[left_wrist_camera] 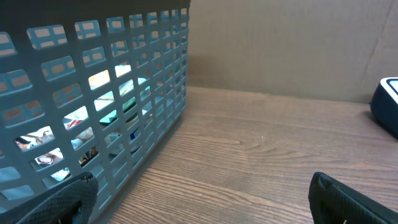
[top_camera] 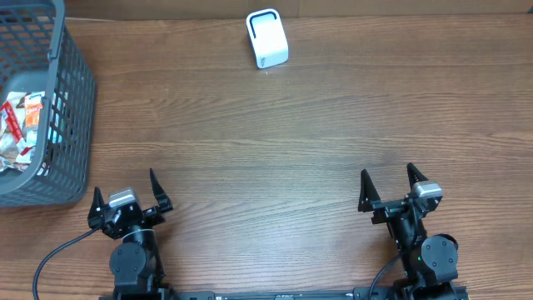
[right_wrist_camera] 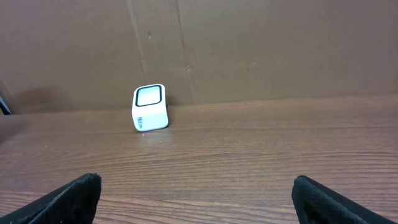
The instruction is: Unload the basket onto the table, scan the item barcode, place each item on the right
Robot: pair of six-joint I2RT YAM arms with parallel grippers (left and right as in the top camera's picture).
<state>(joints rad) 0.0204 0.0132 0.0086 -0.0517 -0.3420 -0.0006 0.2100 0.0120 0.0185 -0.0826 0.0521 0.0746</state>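
Left gripper (top_camera: 125,190): fingers spread wide, holding nothing; sits raised at the near edge of the table (top_camera: 266,150), just right of the basket.
Basket (top_camera: 79,92): grey plastic grid, far left of the table, partly out of the overhead view; its wall fills the left part of the left wrist view.
Packets (top_camera: 21,125): several snack wrappers jumbled in the bottom of the basket; no barcode can be made out from here.
Scanner (top_camera: 267,38): small white box with a dark-rimmed window, standing at the far edge near the middle, well apart from both arms and the basket.
Right gripper (top_camera: 388,179): fingers spread wide, empty; near edge on the right, facing the scanner across bare wood.
Stage: nothing picked yet, as I judge it.
Risk, reach: a finger may catch the basket rim or grid and drag or tip it.
Risk, grab: packets overlap, so two may lift together, or a slick wrapper may slip.
Risk, scan: barcode side unknown; it may face away from the window.
Risk, approach: the scanner looks light; a nudge could shift it.
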